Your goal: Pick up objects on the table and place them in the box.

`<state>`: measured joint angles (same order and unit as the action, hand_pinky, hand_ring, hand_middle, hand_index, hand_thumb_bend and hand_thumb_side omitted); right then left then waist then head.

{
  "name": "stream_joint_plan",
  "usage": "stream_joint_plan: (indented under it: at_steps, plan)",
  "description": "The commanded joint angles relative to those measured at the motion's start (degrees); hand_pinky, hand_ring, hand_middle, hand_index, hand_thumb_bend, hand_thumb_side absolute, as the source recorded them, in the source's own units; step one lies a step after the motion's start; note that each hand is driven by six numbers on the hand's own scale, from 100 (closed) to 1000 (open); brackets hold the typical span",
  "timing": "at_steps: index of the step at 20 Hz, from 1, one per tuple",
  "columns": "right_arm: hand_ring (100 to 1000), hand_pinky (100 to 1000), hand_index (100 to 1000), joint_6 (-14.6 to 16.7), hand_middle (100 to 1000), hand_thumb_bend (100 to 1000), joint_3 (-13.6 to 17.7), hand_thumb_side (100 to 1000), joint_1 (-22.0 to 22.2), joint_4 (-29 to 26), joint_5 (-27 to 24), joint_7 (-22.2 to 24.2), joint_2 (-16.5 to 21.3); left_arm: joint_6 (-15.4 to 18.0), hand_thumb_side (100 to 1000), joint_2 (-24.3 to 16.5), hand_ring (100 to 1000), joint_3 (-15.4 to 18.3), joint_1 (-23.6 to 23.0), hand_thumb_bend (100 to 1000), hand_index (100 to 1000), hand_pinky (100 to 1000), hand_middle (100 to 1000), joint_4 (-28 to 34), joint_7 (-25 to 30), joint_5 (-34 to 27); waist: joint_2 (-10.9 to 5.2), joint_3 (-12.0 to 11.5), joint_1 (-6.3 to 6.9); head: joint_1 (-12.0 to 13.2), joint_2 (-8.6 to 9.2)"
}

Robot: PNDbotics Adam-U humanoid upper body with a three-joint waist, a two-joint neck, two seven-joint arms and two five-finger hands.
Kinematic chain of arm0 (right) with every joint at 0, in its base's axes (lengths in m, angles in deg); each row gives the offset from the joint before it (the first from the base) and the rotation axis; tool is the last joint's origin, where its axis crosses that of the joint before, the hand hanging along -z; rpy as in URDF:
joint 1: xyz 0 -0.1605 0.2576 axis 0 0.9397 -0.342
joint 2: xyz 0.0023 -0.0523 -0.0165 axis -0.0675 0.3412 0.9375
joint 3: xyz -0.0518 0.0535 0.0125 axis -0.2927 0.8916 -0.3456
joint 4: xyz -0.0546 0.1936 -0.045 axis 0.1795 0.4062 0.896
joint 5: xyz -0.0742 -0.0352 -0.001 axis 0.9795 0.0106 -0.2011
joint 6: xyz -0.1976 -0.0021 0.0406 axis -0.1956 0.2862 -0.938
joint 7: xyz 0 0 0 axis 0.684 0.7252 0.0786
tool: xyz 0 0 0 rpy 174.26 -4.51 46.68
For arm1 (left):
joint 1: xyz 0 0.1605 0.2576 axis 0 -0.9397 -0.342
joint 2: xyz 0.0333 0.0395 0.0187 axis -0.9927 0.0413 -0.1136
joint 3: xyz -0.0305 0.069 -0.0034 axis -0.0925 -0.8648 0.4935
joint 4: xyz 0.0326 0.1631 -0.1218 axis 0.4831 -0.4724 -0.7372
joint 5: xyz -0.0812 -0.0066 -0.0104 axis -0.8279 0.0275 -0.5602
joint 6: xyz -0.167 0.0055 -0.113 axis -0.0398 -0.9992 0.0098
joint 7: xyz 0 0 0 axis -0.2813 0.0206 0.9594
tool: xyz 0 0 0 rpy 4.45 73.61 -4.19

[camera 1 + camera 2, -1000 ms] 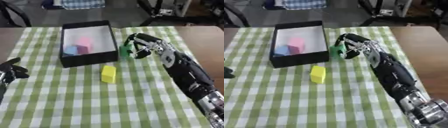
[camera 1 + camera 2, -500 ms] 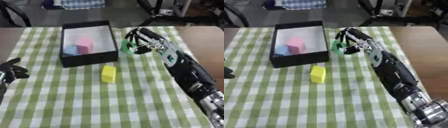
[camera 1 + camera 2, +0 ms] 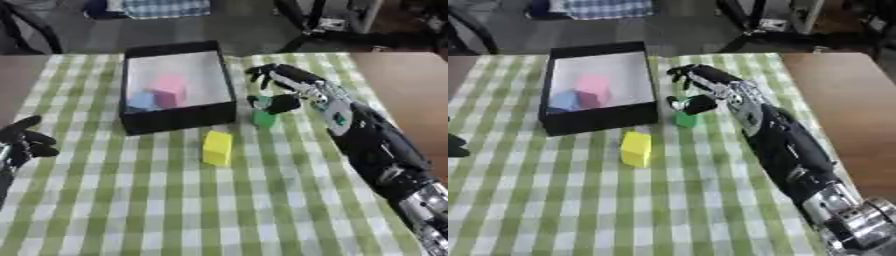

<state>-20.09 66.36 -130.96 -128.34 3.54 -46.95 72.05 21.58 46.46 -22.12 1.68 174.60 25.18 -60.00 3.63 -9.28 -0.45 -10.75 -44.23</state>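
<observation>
- A workshop floor with dark chair legs and stands lies beyond a brown counter (image 3: 402,75) that is mostly covered by a green-and-white checked cloth (image 3: 175,200); the cloth makes the coloured blocks easy to tell apart
- A black box (image 3: 175,117) with a pale floor sits at the far middle of the cloth, open side up, so things can be dropped in from above
- A pink block (image 3: 171,90) and a blue block (image 3: 140,100) already lie in the box, side by side toward its near wall
- The right hand (image 3: 293,92) reaches in from the right and hangs just right of the box; its fingers are spread open, with something small and green (image 3: 259,102) just below the thumb
- A green block (image 3: 263,119) shows right below those fingertips, close to the box's near right corner; it rests on the cloth
- Judging by the pose, the hand is either lifting or losing that block; it has to clear the box wall before it can go in
- A yellow block (image 3: 217,147) stands on the cloth in front of the box, well apart from the hand, waiting its turn
- The left hand (image 3: 22,142) rests idle at the left edge, fingers loosely spread, out of the way
</observation>
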Motion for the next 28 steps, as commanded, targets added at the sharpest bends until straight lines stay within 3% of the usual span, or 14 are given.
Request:
stream_joint_plan:
  at_steps: [1,4,11,18,28]
  plan:
    - [705,855,948,-0.24,785,178,0.74,547,-1.15,-0.88,0.37,0.96,1.44,0.09,1000,-1.52,592,0.49,0.48,175,908,715,592,1.22,0.18,-0.12,-0.65,-0.05,0.37,-0.11,0.11]
    - [726,861,951,-0.53,795,180,0.78,563,-1.14,-0.83,0.65,1.47,1.48,0.09,1000,-1.49,592,0.49,0.50,176,908,715,592,1.26,0.18,-0.14,-0.69,-0.07,0.38,-0.10,0.11]
    - [892,940,977,-0.07,911,235,1.26,602,-0.97,-0.02,2.86,5.43,2.22,0.06,1000,-1.50,592,0.55,0.46,176,908,715,592,1.27,0.14,-0.14,-0.70,-0.07,0.34,0.10,0.11]
    - [938,969,983,0.70,936,274,2.03,596,-0.82,1.54,5.30,10.17,2.59,0.09,1000,-1.50,593,0.58,0.47,174,908,716,593,1.28,0.18,-0.12,-0.69,0.05,0.41,0.23,0.11]
    - [932,966,984,0.44,922,284,2.96,555,-0.77,3.71,8.40,10.71,2.37,0.09,1000,-1.46,593,0.54,0.44,173,909,716,593,1.27,0.22,-0.12,-0.62,0.11,0.47,0.34,0.11]
